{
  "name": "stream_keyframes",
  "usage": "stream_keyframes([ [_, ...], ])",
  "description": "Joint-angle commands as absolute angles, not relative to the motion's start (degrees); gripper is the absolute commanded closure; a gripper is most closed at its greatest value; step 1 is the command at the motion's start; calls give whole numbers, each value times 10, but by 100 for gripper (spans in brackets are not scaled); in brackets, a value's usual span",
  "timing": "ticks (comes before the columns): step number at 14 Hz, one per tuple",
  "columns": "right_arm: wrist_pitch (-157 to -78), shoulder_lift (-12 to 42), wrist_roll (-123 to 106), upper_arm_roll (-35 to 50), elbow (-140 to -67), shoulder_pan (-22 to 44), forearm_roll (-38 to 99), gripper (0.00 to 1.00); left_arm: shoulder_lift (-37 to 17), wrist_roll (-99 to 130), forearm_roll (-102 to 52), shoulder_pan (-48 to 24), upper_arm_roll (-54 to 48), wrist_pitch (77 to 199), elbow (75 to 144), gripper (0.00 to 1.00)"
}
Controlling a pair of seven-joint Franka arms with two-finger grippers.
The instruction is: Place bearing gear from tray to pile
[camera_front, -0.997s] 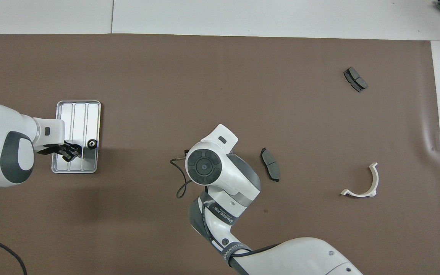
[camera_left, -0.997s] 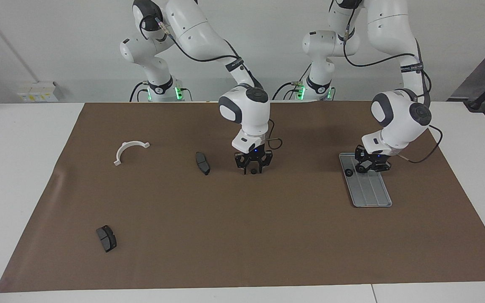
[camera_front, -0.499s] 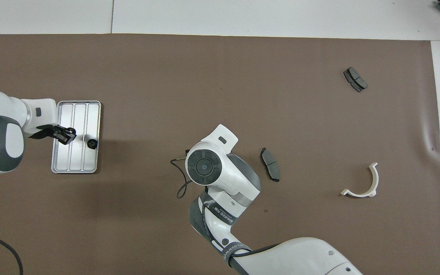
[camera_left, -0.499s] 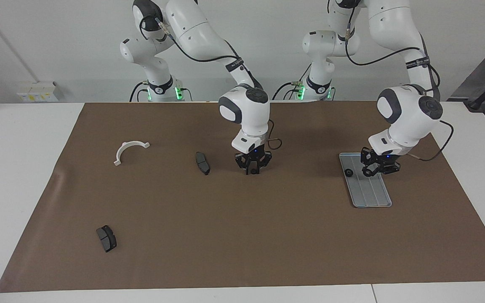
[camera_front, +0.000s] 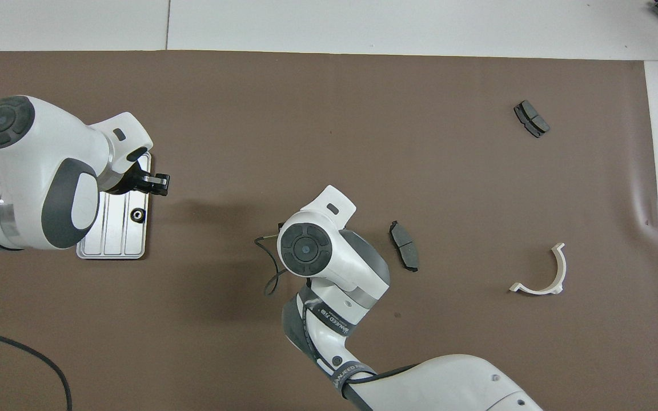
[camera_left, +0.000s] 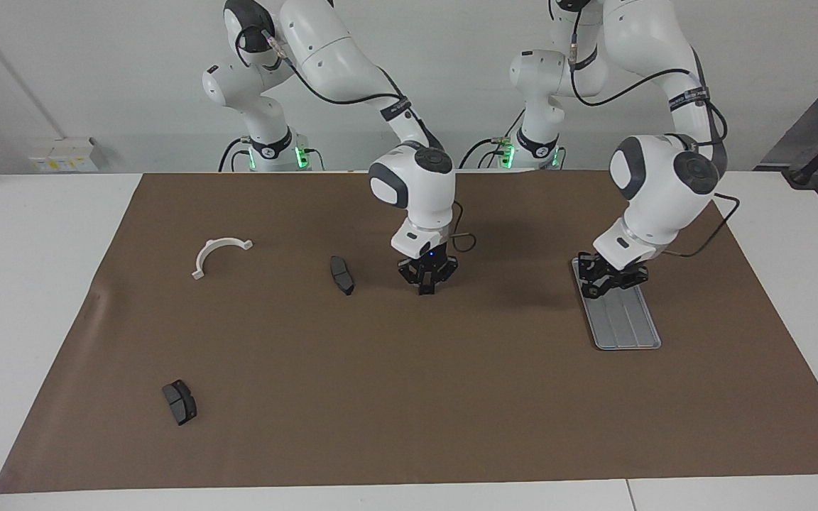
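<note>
A robotics lab: two white arms [camera_left: 409, 191] at a white table [camera_left: 40, 284] under brown paper [camera_left: 380, 397].

A plain brown mat [camera_left: 409, 397] covers the white surface [camera_left: 33, 298]. The tray [camera_left: 629, 326] is silver-grey with lengthwise ridges, and the small gear [camera_front: 137, 214] in it is black. Two brake pads [camera_left: 341, 275] [camera_left: 180, 402] are dark grey; the half-ring bracket [camera_left: 219, 253] is white. Both arms are white with dark grey joint caps, each ending in a black pincer [camera_left: 426, 278] [camera_left: 604, 280].
</note>
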State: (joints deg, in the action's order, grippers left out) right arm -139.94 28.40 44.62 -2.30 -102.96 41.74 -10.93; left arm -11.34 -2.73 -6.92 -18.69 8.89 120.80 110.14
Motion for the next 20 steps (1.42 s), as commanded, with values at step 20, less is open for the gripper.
stream_keyframes([
  [20, -1415, 294, 132, -21, -955, 83, 40, 100, -210, 422, -70, -475, 91, 1344, 1069, 91],
])
